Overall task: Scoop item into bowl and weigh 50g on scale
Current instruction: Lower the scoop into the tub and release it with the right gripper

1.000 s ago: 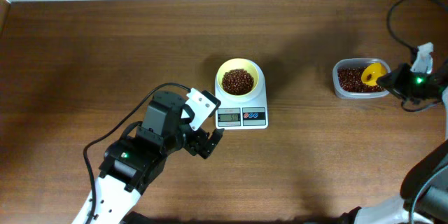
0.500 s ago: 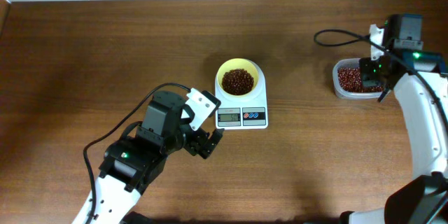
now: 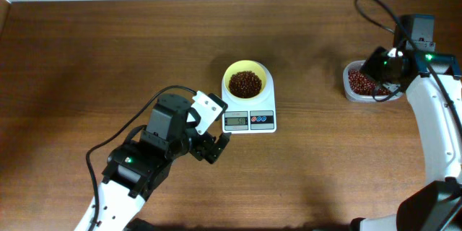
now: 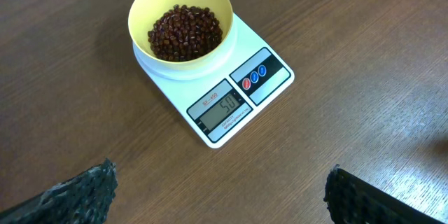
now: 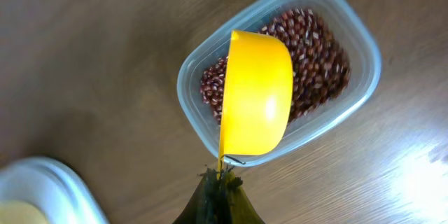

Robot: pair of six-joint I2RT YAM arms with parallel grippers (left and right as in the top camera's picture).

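Observation:
The pale yellow bowl (image 3: 245,78) holds red beans (image 3: 245,83) and stands on the white scale (image 3: 250,119). In the left wrist view the bowl (image 4: 161,7), its beans (image 4: 185,33) and the scale (image 4: 234,98) show, and the display reads about 50. My left gripper (image 3: 216,146) is open and empty, left of the scale; its fingertips (image 4: 220,192) frame bare wood. My right gripper (image 5: 220,182) is shut on the handle of a yellow scoop (image 5: 255,101), held on its side over the clear container (image 5: 364,77) of beans (image 5: 315,52).
The clear container (image 3: 352,92) sits at the table's right side, under my right arm (image 3: 433,115). A black cable (image 3: 375,7) loops above it. The table's back edge meets a white wall.
My right arm rose and shifted a little over the clear container, and the scoop is hidden under it in the overhead view. Left arm, bowl and scale have not moved.

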